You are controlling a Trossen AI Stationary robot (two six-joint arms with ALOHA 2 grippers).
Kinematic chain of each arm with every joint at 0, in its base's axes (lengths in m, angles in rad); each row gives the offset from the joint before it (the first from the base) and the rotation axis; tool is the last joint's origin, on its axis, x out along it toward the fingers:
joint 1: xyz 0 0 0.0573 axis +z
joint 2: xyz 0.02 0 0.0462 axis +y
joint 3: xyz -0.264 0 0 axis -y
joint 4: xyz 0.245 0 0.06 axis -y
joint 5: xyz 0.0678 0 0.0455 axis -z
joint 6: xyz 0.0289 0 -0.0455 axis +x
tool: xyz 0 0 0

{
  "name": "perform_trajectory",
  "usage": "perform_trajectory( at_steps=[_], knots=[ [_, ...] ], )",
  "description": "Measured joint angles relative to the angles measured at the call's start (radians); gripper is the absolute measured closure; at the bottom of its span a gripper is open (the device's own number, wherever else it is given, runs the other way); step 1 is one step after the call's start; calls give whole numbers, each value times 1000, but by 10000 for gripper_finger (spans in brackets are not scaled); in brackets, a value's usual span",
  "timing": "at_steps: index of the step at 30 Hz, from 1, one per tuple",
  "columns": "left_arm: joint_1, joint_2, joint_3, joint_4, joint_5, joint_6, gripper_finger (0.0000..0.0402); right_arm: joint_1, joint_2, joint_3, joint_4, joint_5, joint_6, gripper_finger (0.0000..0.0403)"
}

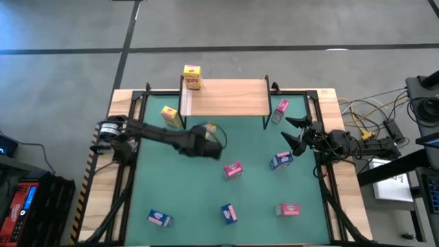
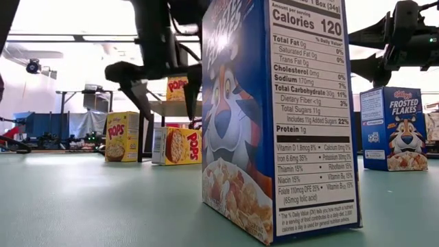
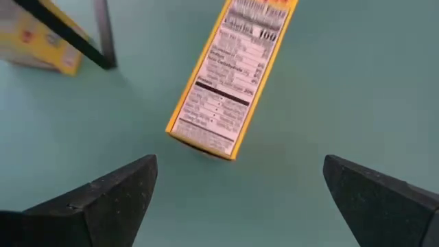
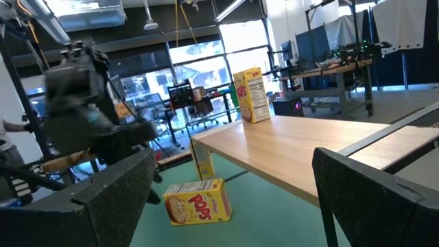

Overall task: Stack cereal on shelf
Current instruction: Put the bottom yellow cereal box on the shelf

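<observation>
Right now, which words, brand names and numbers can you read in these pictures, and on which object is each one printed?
"Calories 120", "Total Fat 0g", "Protein 1g": side panel of the nearest blue box.
"FROSTED FLAKES": the farther blue box.
"POPS": the upright yellow box, the lying yellow box, and the yellow box on the shelf.
Yellow box below the left gripper: "Calories 100".
Pink boxes: too small.

High cam overhead; low cam table-level, prob. inches from blue box (image 2: 274,116).
</observation>
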Motion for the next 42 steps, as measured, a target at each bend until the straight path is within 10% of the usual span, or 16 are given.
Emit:
perform_trajectory(
  at_steps=[20, 42],
  knots=[
    [133, 35, -92, 134, 23, 221, 11, 0, 0, 0, 0, 0, 0, 19],
    [111, 35, -154, 210, 60, 194, 179, 0, 0, 0, 0, 0, 0, 19]
  ],
)
